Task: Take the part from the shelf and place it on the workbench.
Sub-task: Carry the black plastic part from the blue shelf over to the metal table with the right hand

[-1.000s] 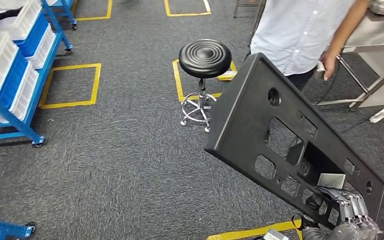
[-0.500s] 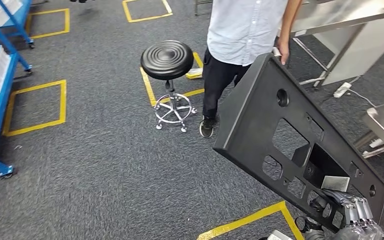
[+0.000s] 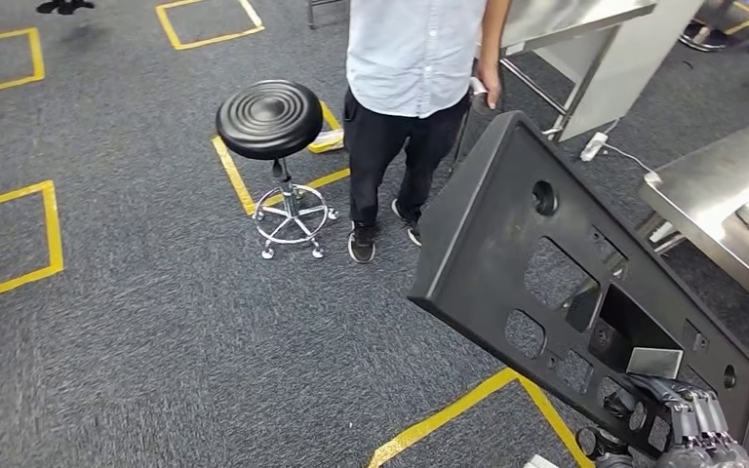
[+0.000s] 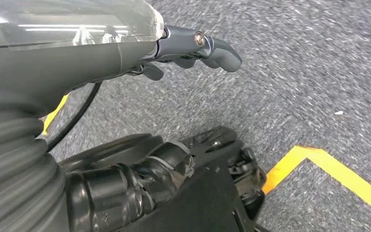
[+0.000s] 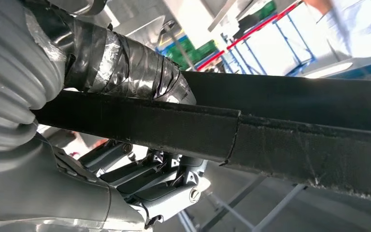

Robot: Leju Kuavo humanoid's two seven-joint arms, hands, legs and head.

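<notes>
Carrying the panel toward the steel surface

The right hand [image 3: 694, 421] clasps the black plastic panel [image 3: 546, 273] by its lower edge, tilted above the carpet; the left hand [image 4: 193, 48] hangs empty, fingers loosely curled. Keep it clear of the person [image 3: 414, 58], then level it over the surface [image 3: 717, 200].

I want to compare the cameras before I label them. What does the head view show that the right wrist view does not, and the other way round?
Head view alone: the stool, yellow floor tape, the steel workbench, and the cutouts across the part's face.

Right wrist view alone: the part's edge seen close up, with the thumb across it and the fingers on its other side.

Both: the black part held by the right hand, and the person.
</notes>
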